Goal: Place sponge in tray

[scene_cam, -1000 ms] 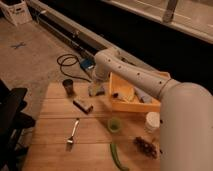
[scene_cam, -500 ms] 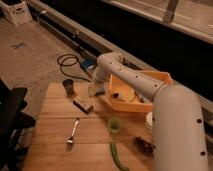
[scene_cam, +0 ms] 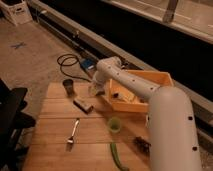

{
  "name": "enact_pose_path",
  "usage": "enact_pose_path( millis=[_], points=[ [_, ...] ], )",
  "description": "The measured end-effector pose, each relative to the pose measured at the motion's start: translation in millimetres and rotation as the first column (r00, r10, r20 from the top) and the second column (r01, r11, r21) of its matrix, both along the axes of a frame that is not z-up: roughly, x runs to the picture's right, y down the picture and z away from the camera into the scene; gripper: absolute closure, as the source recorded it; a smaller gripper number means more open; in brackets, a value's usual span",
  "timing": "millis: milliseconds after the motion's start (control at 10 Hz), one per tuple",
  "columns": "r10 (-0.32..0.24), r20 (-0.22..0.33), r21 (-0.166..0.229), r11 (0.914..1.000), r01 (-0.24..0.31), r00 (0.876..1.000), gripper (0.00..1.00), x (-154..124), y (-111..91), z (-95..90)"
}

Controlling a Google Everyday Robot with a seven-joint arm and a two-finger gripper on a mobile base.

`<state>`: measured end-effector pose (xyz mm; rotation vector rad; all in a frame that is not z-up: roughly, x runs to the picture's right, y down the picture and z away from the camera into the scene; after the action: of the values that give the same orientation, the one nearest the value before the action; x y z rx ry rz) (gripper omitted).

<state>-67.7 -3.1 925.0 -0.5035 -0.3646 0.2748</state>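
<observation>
gripper (scene_cam: 95, 91): I have it hanging low off the arm's (scene_cam: 125, 82) bend, at the tray's left corner, between cup and tray, close over the surface.
jaws: I cannot tell their state from here, nor whether they carry anything.
sponge (scene_cam: 89, 64): a small grey-blue block lies on the surface's far part, at the gripper. I take that to be it. It is not in the tray.
tray (scene_cam: 125, 106): yellow bin at the surface's far right. The arm crosses over its left part, so some of the inside is hidden from me.
cup (scene_cam: 68, 87): small, dark, upright near the far-left edge, left of the gripper.
block (scene_cam: 83, 105): brown-grey, lying flat just in front of the gripper. It is not the target, so I leave it alone.
fork (scene_cam: 73, 132): on bare wood well in front, clear of the work.
green cup (scene_cam: 115, 125): in front of the tray, near the arm's lower link.
surface (scene_cam: 50, 140): wooden slats carrying all of these.
step, as I judge it: the placing is not yet done.
risk: the wrist is so close to the tray wall and the block that a careless sweep could knock either.
</observation>
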Motion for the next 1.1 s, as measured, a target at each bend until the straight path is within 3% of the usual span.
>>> enact_pose_path(
  millis=[200,600,1100],
  points=[
    [-0.002,-0.005,0.002,1.0,0.002,1.0,0.27,0.9,0.1,-0.5],
    [-0.024,-0.105,0.058,0.9978,0.031,0.994,0.27,11.8,-19.1,-1.5],
    [0.032,-0.124,0.078,0.9967,-0.023,0.992,0.27,32.2,-8.8,49.9]
  ],
)
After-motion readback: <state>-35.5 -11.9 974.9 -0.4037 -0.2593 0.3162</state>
